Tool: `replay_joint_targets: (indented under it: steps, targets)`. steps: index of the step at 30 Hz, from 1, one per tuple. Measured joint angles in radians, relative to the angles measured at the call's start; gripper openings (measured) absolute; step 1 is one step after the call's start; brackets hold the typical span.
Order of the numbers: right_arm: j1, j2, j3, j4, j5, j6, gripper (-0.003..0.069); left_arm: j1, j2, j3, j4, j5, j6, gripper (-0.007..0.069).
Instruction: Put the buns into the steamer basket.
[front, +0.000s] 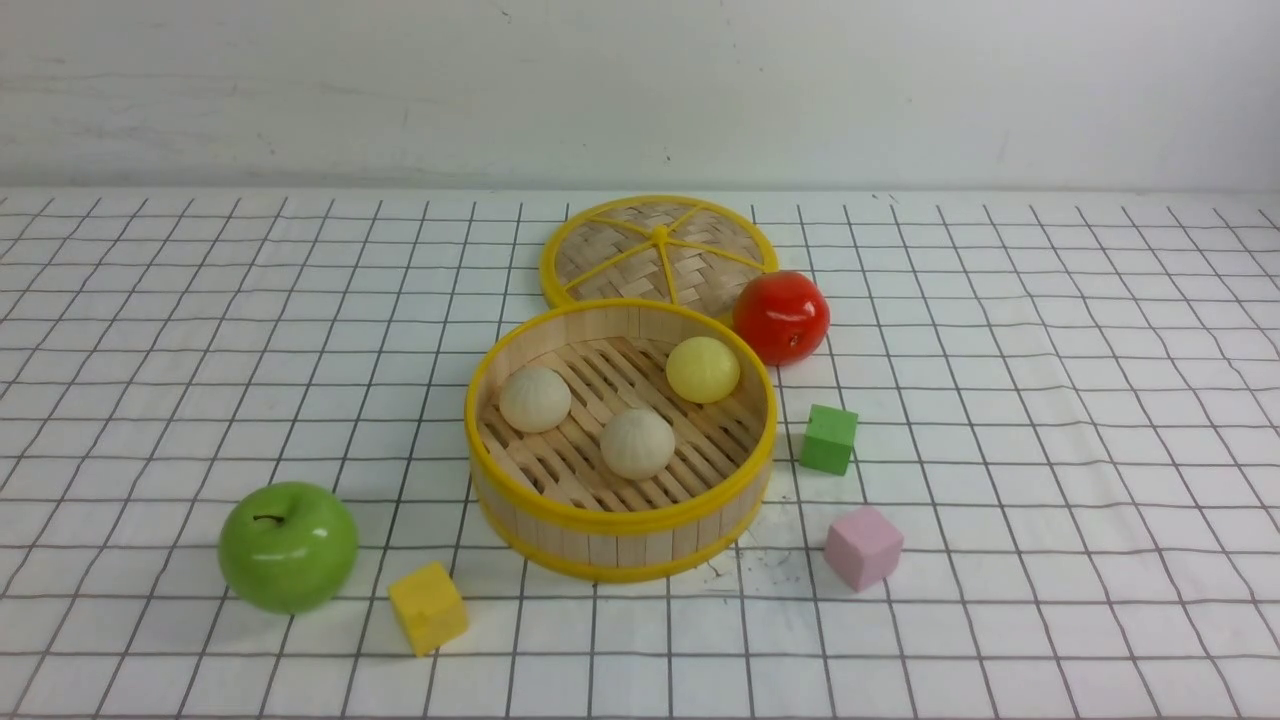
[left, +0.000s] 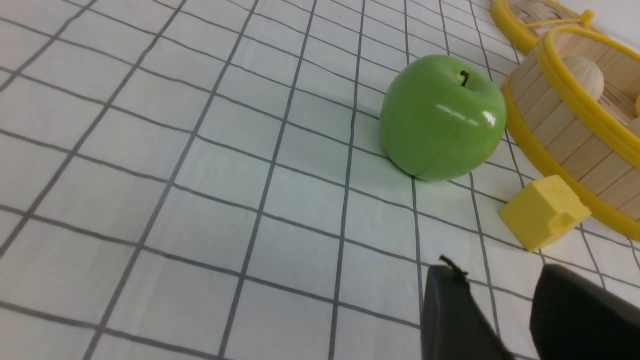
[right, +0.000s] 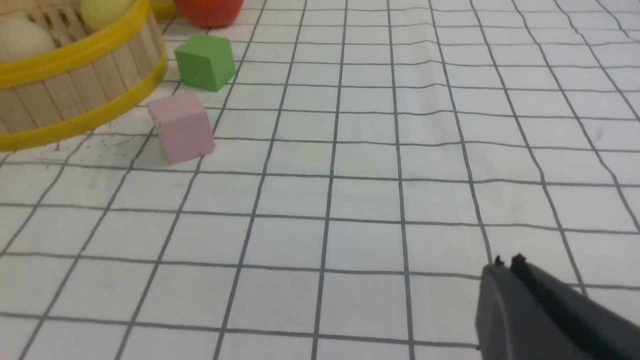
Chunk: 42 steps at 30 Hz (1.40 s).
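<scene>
The round wooden steamer basket (front: 620, 522) with yellow rims stands mid-table. Three buns lie on its slatted floor: a cream bun (front: 535, 399) at left, a cream bun (front: 638, 442) in the middle, a pale yellow bun (front: 703, 369) at back right. Neither arm shows in the front view. In the left wrist view my left gripper (left: 500, 272) is open over bare cloth, short of the basket's wall (left: 565, 125), with nothing between its fingers. In the right wrist view my right gripper (right: 506, 261) is shut on nothing, well away from the basket's wall (right: 75, 85).
A woven lid (front: 658, 250) lies flat behind the basket beside a red apple (front: 781, 316). A green apple (front: 288, 546) and a yellow cube (front: 428, 607) sit at front left. A green cube (front: 829, 438) and a pink cube (front: 863, 546) sit to the basket's right.
</scene>
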Motion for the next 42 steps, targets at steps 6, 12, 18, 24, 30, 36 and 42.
replay_joint_targets:
  steps: [6, 12, 18, 24, 30, 36, 42]
  targets:
    - [0.000, 0.000, 0.001, 0.032, -0.001, -0.042, -0.0016, 0.000, 0.000, 0.000, 0.000, 0.000, 0.000, 0.0237]
    - [0.000, 0.000, 0.001, 0.034, -0.001, -0.045, -0.0009, 0.000, 0.000, 0.000, 0.000, 0.000, 0.000, 0.0237]
    - [0.000, 0.000, 0.001, 0.034, -0.001, -0.045, -0.0010, 0.000, 0.000, 0.000, 0.000, 0.000, 0.000, 0.0237]
    - [0.000, 0.000, 0.001, 0.034, -0.002, -0.045, -0.0006, 0.000, 0.000, 0.000, 0.000, 0.000, 0.000, 0.0237]
    - [0.000, 0.000, 0.001, 0.035, -0.002, -0.045, -0.0001, 0.000, 0.000, 0.000, 0.000, 0.000, 0.000, 0.0237]
    - [0.000, 0.000, 0.001, 0.035, -0.002, -0.045, 0.0002, 0.000, 0.000, 0.000, 0.000, 0.000, 0.000, 0.0237]
    - [0.000, 0.000, 0.001, 0.035, -0.002, -0.047, 0.0003, 0.000, 0.000, 0.000, 0.000, 0.000, 0.000, 0.0237]
